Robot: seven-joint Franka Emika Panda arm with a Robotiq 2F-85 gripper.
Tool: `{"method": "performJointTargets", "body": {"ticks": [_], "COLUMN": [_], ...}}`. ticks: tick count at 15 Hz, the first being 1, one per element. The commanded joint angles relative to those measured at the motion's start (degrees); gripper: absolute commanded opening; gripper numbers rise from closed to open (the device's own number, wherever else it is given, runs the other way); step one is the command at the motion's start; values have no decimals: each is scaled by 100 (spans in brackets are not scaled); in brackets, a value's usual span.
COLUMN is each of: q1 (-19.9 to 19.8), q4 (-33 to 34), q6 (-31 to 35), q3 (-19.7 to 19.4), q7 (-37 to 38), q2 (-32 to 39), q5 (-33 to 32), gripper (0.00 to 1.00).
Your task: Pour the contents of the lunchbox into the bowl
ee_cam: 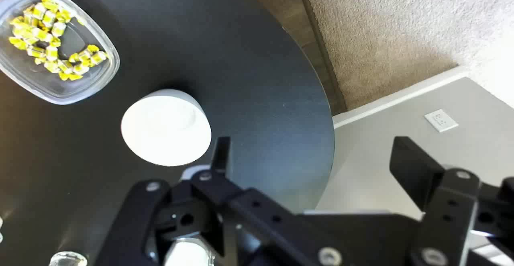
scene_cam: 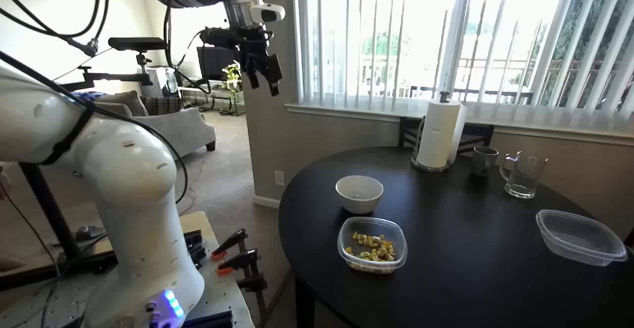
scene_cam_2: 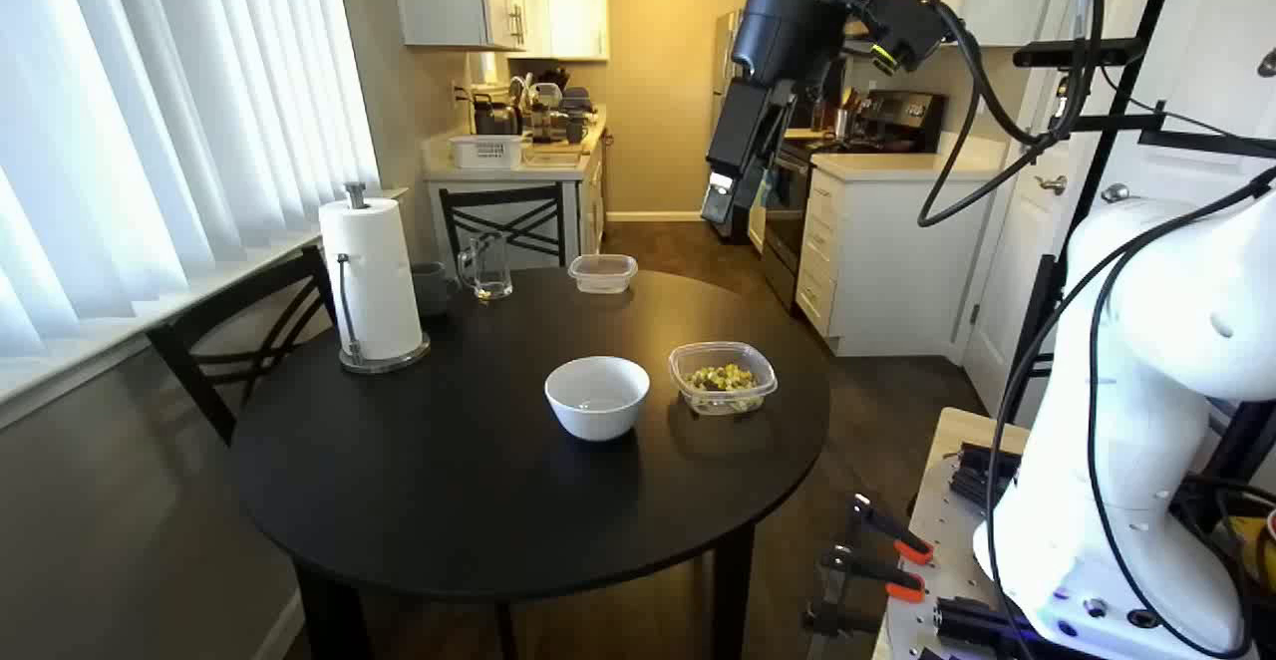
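The lunchbox [scene_cam: 400, 243] is a clear rounded-square container on the dark table, also seen in an exterior view [scene_cam_2: 730, 405] and in the wrist view [ee_cam: 60, 94]. It stands upright and open. The contents [ee_cam: 45, 29], small yellow and tan pieces, lie inside it and show in both exterior views [scene_cam: 374, 252] [scene_cam_2: 723, 378]. The white bowl [scene_cam: 359, 202] stands close beside it, upright, with nothing visible inside; it also shows in an exterior view [scene_cam_2: 598, 419] and the wrist view [ee_cam: 165, 131]. My gripper [ee_cam: 311, 147] is open and empty, high above the table [scene_cam: 265, 85].
A paper towel roll [scene_cam: 438, 135] stands on the round table [scene_cam: 446, 273] near the window. A dark cup [scene_cam: 484, 160], a clear glass mug [scene_cam: 525, 177] and a larger clear container [scene_cam: 582, 240] also stand on the table. Chairs [scene_cam_2: 503, 216] stand behind it.
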Motion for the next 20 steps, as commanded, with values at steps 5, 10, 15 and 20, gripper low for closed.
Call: {"method": "performJointTargets", "body": {"ticks": [5, 10, 15, 20], "q1": [-22, -365, -1007, -1111], "q4": [17, 87, -64, -367], "q6": [-22, 176, 664, 1855], "q3": [12, -406, -1197, -1513], "q7": [-14, -365, -606, -301], "q2": [1, 442, 1685, 3400], "q5": [11, -254, -411, 438], "gripper": [100, 100, 100, 100]}}
